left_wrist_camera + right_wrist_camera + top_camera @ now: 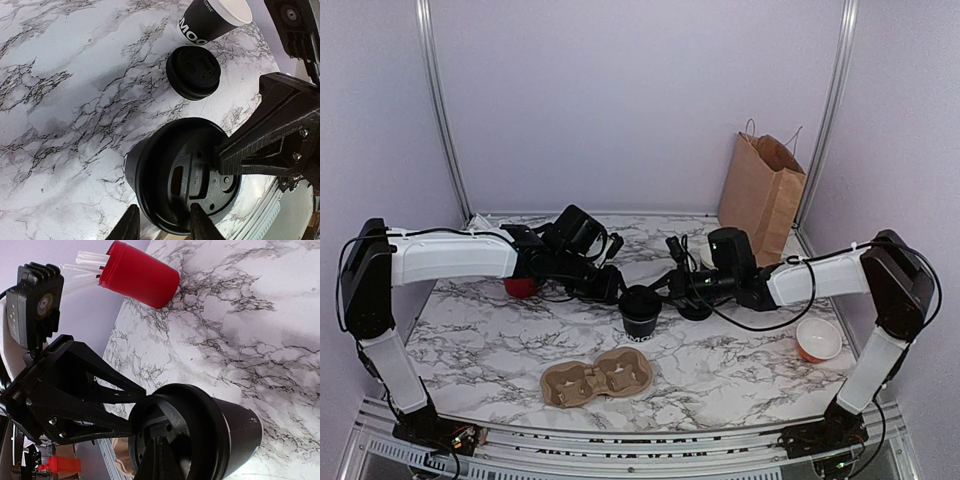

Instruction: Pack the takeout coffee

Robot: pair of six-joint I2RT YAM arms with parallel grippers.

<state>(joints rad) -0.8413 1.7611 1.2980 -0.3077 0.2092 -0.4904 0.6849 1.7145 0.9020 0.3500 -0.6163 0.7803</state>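
The small black paper cup with round black plastic lid stands central on the marble table. My left gripper, partly open, is at its rim, not yet pinching it; my right gripper, fully closed, touches the lid. It seems light and crushable; better hold at the stiff rim.

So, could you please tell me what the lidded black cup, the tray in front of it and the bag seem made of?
Cup: probably paper, matte black wall.
Its lid: likely plastic, moulded ribs, slight sheen.
Tray: seemingly moulded pulp, dull tan.
Bag: brown kraft paper, creased.
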